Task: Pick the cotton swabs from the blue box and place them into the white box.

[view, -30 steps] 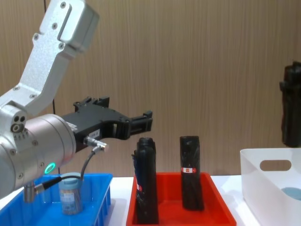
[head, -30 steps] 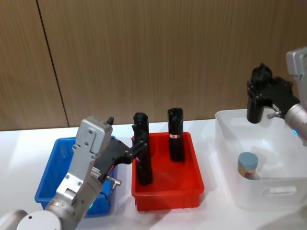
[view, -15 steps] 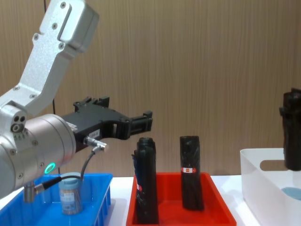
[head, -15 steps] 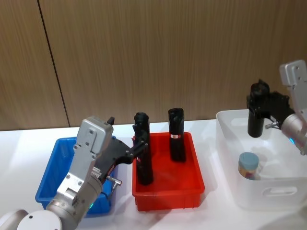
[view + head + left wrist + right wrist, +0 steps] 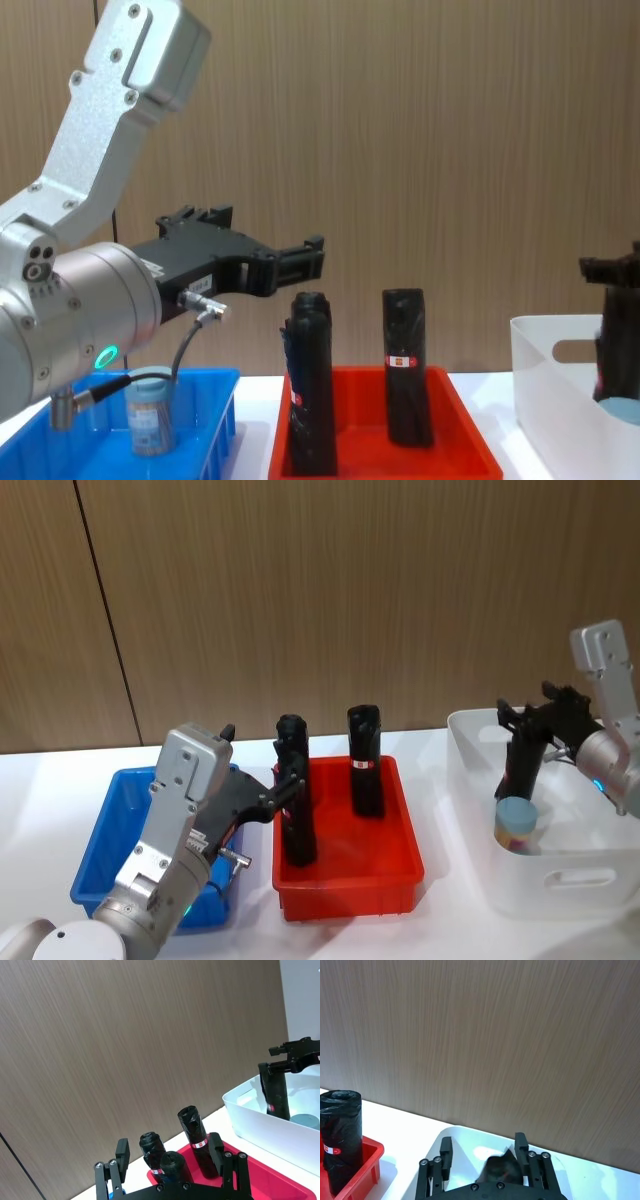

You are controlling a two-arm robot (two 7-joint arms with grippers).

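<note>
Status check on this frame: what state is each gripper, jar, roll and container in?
left gripper: open, empty, above the blue box.
right gripper: open, fingers either side of a black roll.
that black roll: slightly tilted inside the white box.
cotton swabs jar: upright in the white box.
second cotton swabs jar: upright in the blue box.
other black rolls: upright in the red tray.

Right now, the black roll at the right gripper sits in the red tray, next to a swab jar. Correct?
Not quite. The black roll at the right gripper sits in the white box, not the red tray. The swab jar next to it is right. The head view shows it.
</note>
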